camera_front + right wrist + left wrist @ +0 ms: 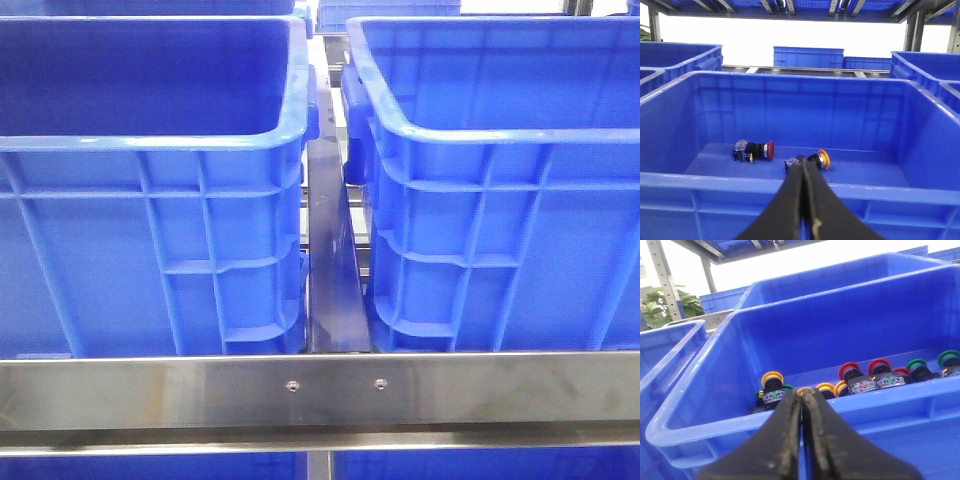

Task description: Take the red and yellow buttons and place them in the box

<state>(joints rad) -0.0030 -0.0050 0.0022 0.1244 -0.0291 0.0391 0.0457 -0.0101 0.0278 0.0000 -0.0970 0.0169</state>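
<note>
Two crates side by side behind a rail, buttons inside

Red button: red cap, black body, lying on its side on the box floor, toward one side wall. Yellow button: orange-yellow cap, also on its side, near the floor's middle, apart from the red. More red and yellow buttons clustered in a second crate.
</note>
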